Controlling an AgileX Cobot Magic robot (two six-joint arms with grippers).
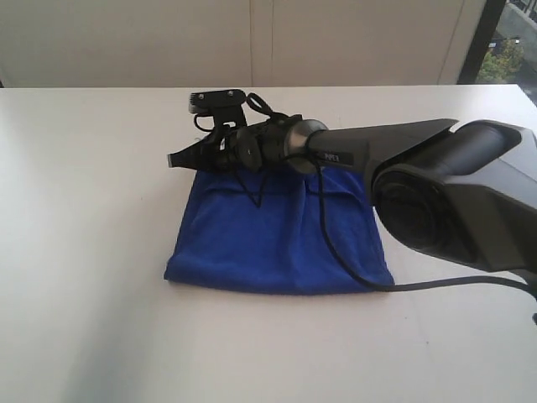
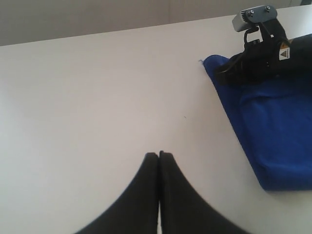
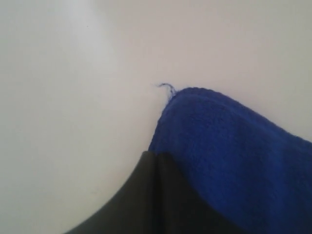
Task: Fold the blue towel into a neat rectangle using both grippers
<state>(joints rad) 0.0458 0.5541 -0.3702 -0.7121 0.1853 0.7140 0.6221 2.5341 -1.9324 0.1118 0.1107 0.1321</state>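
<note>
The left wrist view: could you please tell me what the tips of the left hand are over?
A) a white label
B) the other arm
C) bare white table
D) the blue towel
C: the left hand, its fingers pressed together, is over bare white table, while the blue towel lies well apart from it.

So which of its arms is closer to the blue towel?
The right. The right fingers sit at a corner of the blue towel, with the arm stretched over it; the left fingers are over bare table, apart from it.
</note>
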